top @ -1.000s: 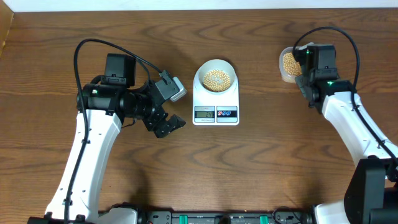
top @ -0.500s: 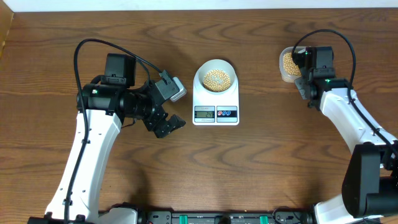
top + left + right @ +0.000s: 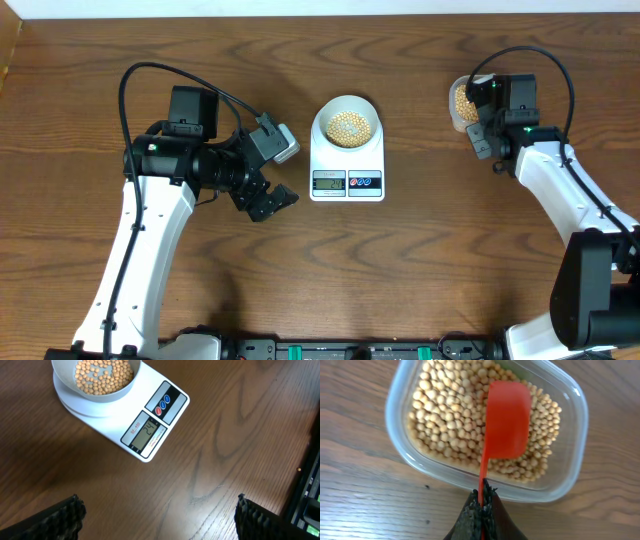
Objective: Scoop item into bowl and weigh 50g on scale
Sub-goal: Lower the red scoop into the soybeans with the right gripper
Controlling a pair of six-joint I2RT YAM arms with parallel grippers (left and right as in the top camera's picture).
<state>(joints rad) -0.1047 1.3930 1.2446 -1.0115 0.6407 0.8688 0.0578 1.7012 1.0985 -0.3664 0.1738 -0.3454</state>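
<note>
The pale bowl (image 3: 322,116) stands on the white scale (image 3: 346,183) and holds a layer of tan beans (image 3: 347,126). In the left wrist view the bowl (image 3: 62,380) is at top left and the scale's display (image 3: 148,434) shows 24. My left gripper (image 3: 160,520) (image 3: 268,197) is open over bare wood, left of and in front of the scale. My right gripper (image 3: 482,497) is shut on the handle of a red scoop (image 3: 506,420). The scoop's cup lies over the beans (image 3: 445,410) in the clear tub (image 3: 395,405).
The clear tub (image 3: 455,100) sits at the far right of the table, under my right wrist. Black cables loop above both arms. A dark rail runs along the table's front edge (image 3: 330,350).
My right wrist has shifted slightly left, toward the tub, with the scoop still held. The left arm, bowl and scale have not moved.
</note>
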